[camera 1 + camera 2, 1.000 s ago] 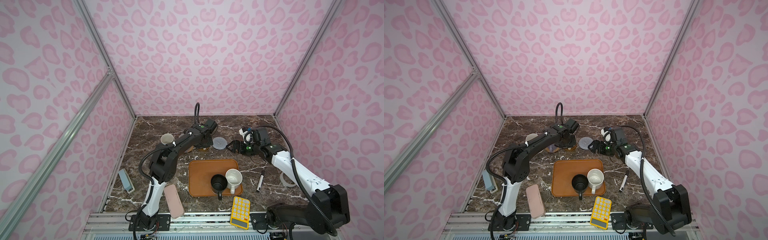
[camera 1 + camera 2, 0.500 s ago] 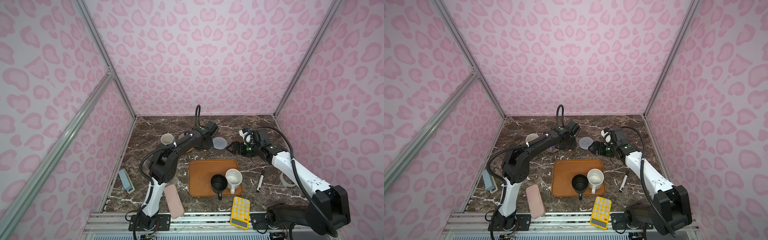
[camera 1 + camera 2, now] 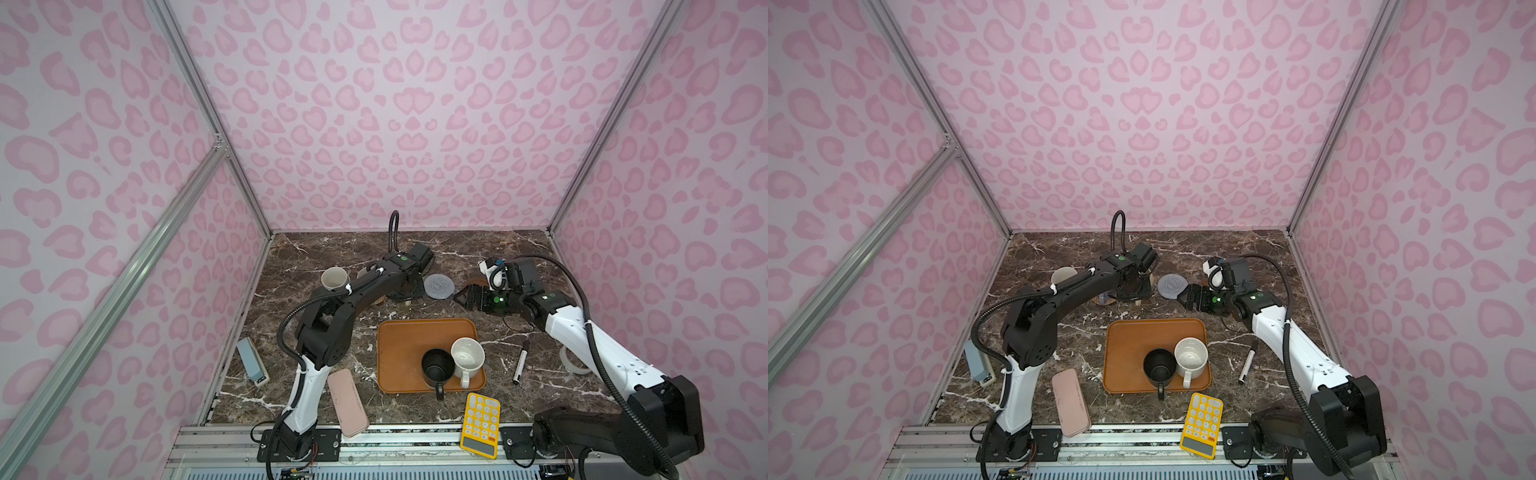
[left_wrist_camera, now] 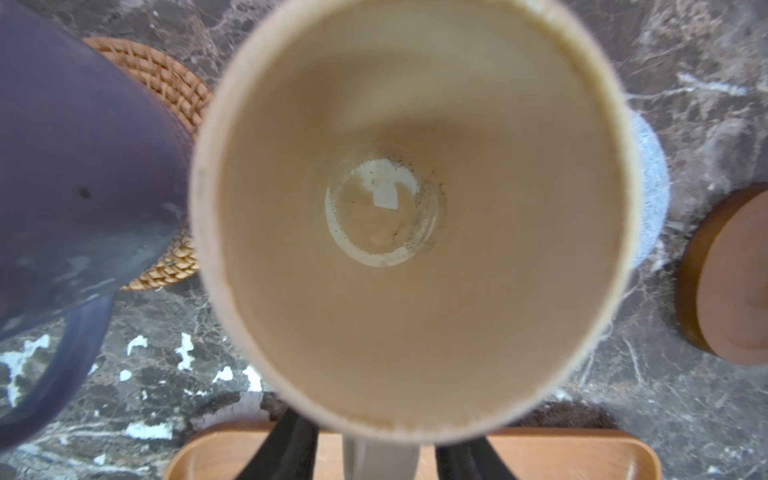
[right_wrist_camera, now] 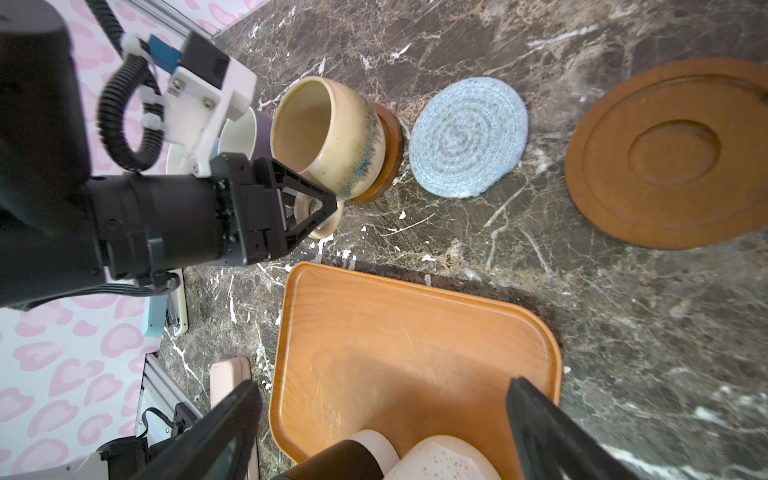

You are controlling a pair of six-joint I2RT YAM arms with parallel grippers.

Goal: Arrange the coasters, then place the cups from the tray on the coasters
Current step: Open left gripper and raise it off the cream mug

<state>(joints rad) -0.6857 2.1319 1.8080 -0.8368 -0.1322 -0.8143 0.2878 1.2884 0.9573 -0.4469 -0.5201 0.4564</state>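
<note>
Spread slightly, the jaws of the left gripper [image 4: 380, 461] are set to either side of the handle of the cream-yellow mug [image 5: 332, 141], with a narrow gap seen on each side. The jaws of the right gripper [image 5: 382, 384] are held wide apart and empty near a far corner of the tray [image 5: 395, 332]. A dark brown marble-patterned table [image 3: 332, 249] is enclosed by walls [image 3: 395, 104] printed with pink heart-like blotches and braced by aluminium struts. Just beyond the tray's far edge the cream-yellow mug, rounded and streaked with blue-green glaze, is stood upright on a smooth brown coaster [image 5: 390, 158]. Beside it a woven grey-blue coaster [image 5: 467, 139] and a second brown coaster [image 5: 673, 153] are laid bare. On its other side a lavender mug [image 4: 75, 137] is seated on a rattan coaster [image 4: 166, 83]. On the tray's near end a black mug [image 3: 436, 368] and a speckled white mug [image 3: 467, 357] are left touching. A yellow calculator [image 3: 480, 424] is placed just before the tray.
</note>
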